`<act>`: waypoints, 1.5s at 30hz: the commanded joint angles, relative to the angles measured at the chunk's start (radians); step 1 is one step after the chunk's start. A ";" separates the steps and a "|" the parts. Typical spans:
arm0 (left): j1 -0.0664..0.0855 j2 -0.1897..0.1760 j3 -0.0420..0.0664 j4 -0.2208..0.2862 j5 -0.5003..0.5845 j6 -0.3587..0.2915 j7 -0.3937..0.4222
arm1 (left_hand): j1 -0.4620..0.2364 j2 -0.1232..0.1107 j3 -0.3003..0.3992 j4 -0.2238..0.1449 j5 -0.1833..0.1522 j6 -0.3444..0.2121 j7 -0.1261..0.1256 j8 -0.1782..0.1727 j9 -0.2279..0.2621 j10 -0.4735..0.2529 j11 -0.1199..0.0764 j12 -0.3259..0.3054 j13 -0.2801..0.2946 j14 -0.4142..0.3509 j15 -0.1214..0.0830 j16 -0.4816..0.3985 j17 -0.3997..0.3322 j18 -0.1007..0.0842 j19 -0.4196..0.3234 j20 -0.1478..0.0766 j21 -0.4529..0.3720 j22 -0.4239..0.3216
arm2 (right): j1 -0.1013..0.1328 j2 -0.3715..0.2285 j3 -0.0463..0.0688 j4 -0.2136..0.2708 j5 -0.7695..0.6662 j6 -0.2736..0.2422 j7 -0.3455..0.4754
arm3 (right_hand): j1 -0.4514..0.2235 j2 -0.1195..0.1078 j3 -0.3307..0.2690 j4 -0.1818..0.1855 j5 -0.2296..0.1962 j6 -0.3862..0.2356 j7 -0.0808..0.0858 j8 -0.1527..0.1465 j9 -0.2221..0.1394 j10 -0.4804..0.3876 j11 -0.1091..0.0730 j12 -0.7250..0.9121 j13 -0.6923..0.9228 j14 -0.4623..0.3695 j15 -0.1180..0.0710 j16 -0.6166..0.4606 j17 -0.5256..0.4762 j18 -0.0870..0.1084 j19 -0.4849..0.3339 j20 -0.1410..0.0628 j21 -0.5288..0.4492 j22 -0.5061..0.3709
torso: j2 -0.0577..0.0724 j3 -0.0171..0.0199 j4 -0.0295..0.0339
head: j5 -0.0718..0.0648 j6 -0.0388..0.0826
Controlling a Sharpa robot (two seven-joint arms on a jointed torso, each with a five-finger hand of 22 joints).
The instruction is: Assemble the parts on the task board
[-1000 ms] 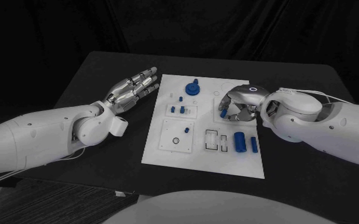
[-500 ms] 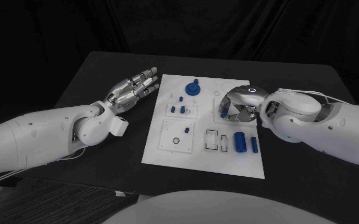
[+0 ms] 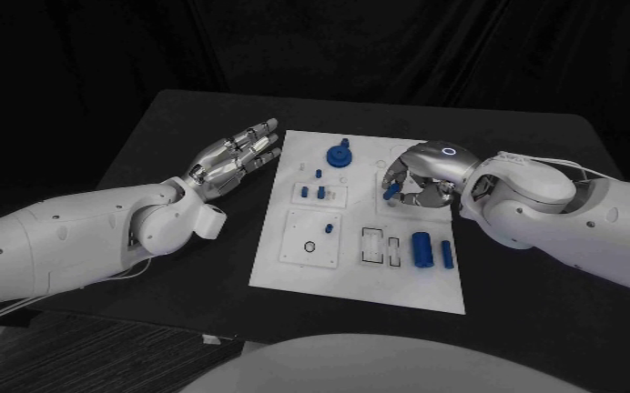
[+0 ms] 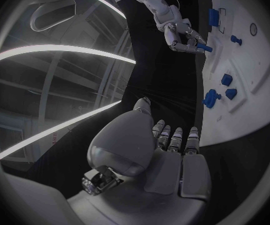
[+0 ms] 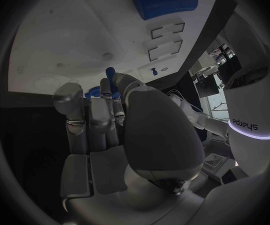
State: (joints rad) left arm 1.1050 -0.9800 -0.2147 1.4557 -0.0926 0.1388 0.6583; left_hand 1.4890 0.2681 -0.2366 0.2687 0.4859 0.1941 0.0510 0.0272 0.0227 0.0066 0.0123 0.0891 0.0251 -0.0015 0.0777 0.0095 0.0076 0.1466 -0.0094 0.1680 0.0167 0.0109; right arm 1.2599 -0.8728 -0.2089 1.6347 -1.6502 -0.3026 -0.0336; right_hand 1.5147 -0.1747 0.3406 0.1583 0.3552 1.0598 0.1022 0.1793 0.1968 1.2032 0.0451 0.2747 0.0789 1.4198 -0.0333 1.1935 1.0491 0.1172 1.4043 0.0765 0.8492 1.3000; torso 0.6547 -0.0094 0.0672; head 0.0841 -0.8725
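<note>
the right hand, right of centre in the frame, pinched a small blue peg above the white rectangular task board; a loose pinch risked dropping it among the seated blue parts. the left hand hovered with fingers spread and holding nothing over the black surface at the frame's left, well clear of the edges.

Bare table beside task board

Matt white task board, glossy metal right hand
</note>
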 commanded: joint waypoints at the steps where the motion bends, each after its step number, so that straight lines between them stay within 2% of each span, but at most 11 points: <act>1: -0.002 0.002 0.001 0.001 0.000 0.014 0.007 | 0.025 0.003 0.029 -0.010 0.017 0.022 0.004 0.011 0.009 -0.004 0.014 0.020 -0.007 0.002 0.014 -0.010 -0.008 0.003 0.011 0.003 -0.015 -0.008 | 0.023 -0.006 0.001 0.019 -0.007 -0.068 0.010 | 0.026 0.022 0.017 -0.010 -0.002 0.060 0.001 0.062 0.070 0.022 -0.009 -0.010 0.001 0.009 -0.004 0.005 0.017 -0.004 0.005 -0.009 0.027 0.124 | 0.000 0.0000 -0.0004 | 0.004 0.000; 6: -0.002 0.002 0.001 0.000 0.000 0.013 0.007 | 0.025 0.003 0.029 -0.011 0.018 0.024 0.004 0.011 0.009 -0.004 0.014 0.020 -0.007 0.002 0.014 -0.010 -0.008 0.003 0.011 0.003 -0.015 -0.008 | 0.056 -0.012 0.001 0.056 -0.007 -0.061 -0.003 | 0.024 0.021 0.017 -0.011 -0.005 0.060 0.001 0.063 0.071 0.024 -0.009 -0.012 0.001 0.010 -0.004 0.004 0.017 -0.004 0.005 -0.009 0.029 0.124 | -0.001 0.0001 -0.0006 | 0.004 0.000; 10: -0.003 0.002 0.001 0.000 0.000 0.011 0.007 | 0.025 0.003 0.029 -0.011 0.018 0.024 0.004 0.011 0.009 -0.004 0.014 0.020 -0.007 0.002 0.014 -0.010 -0.008 0.003 0.011 0.003 -0.015 -0.008 | 0.069 -0.008 0.001 0.089 -0.006 -0.054 -0.008 | 0.024 0.020 0.017 -0.012 -0.006 0.060 0.001 0.062 0.072 0.024 -0.009 -0.013 0.000 0.010 -0.005 0.004 0.017 -0.004 0.005 -0.010 0.029 0.124 | 0.000 -0.0002 -0.0005 | 0.004 0.000; 13: -0.003 0.003 0.001 0.000 0.000 0.011 0.008 | 0.026 0.003 0.029 -0.011 0.019 0.023 0.004 0.011 0.009 -0.004 0.014 0.020 -0.007 0.002 0.013 -0.010 -0.008 0.003 0.011 0.003 -0.015 -0.008 | 0.075 0.017 0.001 0.119 -0.006 -0.027 -0.014 | 0.027 0.020 0.020 -0.016 -0.005 0.058 0.001 0.061 0.074 0.026 -0.009 -0.018 -0.001 0.012 -0.005 0.005 0.020 -0.005 0.006 -0.011 0.032 0.124 | 0.000 -0.0001 0.0002 | 0.005 0.000; 15: -0.003 0.003 0.001 0.000 0.000 0.012 0.008 | 0.026 0.003 0.029 -0.011 0.019 0.023 0.004 0.011 0.009 -0.004 0.014 0.020 -0.007 0.002 0.013 -0.010 -0.008 0.003 0.011 0.003 -0.015 -0.008 | 0.073 0.032 0.001 0.127 -0.006 -0.007 -0.017 | 0.028 0.020 0.022 -0.018 -0.004 0.056 0.001 0.060 0.075 0.026 -0.009 -0.021 -0.001 0.013 -0.005 0.005 0.020 -0.005 0.006 -0.011 0.033 0.125 | 0.000 -0.0001 0.0004 | 0.005 0.000; 22: -0.003 0.004 0.001 -0.002 0.000 0.011 0.007 | 0.026 0.003 0.030 -0.011 0.020 0.024 0.004 0.012 0.009 -0.004 0.014 0.020 -0.007 0.002 0.013 -0.010 -0.008 0.003 0.010 0.003 -0.016 -0.009 | 0.057 0.121 0.001 0.133 -0.056 0.117 -0.045 | 0.030 0.022 0.033 -0.028 -0.004 0.040 0.007 0.048 0.080 0.017 -0.001 -0.045 -0.006 0.006 0.000 -0.011 0.003 -0.001 -0.006 -0.010 0.002 0.117 | -0.001 -0.0007 0.0007 | 0.012 0.000; 32: -0.004 0.006 0.001 -0.005 0.000 0.009 0.010 | 0.027 0.002 0.030 -0.011 0.021 0.024 0.004 0.012 0.009 -0.004 0.015 0.019 -0.007 0.002 0.012 -0.010 -0.008 0.003 0.010 0.002 -0.016 -0.009 | 0.036 0.234 0.001 0.119 -0.191 0.222 -0.061 | 0.029 0.023 0.038 -0.037 -0.017 0.038 0.009 0.044 0.085 0.018 0.001 -0.057 -0.007 -0.003 0.002 -0.024 -0.009 0.002 -0.015 -0.007 -0.014 0.114 | 0.000 -0.0003 0.0009 | 0.013 0.000; 38: -0.004 0.007 0.001 -0.007 0.000 0.009 0.010 | 0.027 0.002 0.030 -0.012 0.021 0.024 0.004 0.012 0.009 -0.004 0.014 0.019 -0.007 0.002 0.012 -0.010 -0.008 0.003 0.010 0.002 -0.016 -0.010 | 0.027 0.281 0.001 0.108 -0.216 0.282 -0.066 | 0.029 0.026 0.041 -0.042 -0.026 0.037 0.010 0.042 0.087 0.020 0.002 -0.062 -0.007 -0.007 0.003 -0.030 -0.014 0.003 -0.020 -0.006 -0.021 0.112 | 0.001 -0.0005 0.0008 | 0.006 0.000; 45: -0.004 0.006 0.001 -0.005 0.000 0.008 0.011 | 0.027 0.001 0.030 -0.012 0.021 0.024 0.004 0.012 0.009 -0.004 0.014 0.019 -0.007 0.002 0.012 -0.010 -0.008 0.004 0.010 0.002 -0.016 -0.009 | 0.014 0.315 0.001 0.094 -0.228 0.321 -0.075 | 0.029 0.027 0.042 -0.044 -0.027 0.037 0.010 0.041 0.088 0.021 0.002 -0.064 -0.007 -0.009 0.004 -0.033 -0.017 0.004 -0.024 -0.006 -0.028 0.110 | 0.000 -0.0007 0.0006 | 0.003 0.000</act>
State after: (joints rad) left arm 1.1021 -0.9745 -0.2147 1.4482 -0.0926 0.1397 0.6548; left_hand 1.4988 0.2776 -0.2366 0.2687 0.4969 0.2077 0.0538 0.0273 0.0229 0.0001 0.0186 0.0891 0.0251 -0.0016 0.0777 0.0095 0.0076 0.1467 -0.0093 0.1680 0.0166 0.0094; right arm 1.2785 -0.5610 -0.2080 1.7306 -1.8410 -0.0371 -0.0797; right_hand 1.5147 -0.1747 0.3600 0.1198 0.3311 1.0616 0.1007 0.1821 0.2120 1.2155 0.0507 0.2313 0.0785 1.4174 -0.0311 1.1847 1.0418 0.1173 1.3861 0.0696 0.8377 1.3000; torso 0.6556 -0.0098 0.0681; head 0.0864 -0.8725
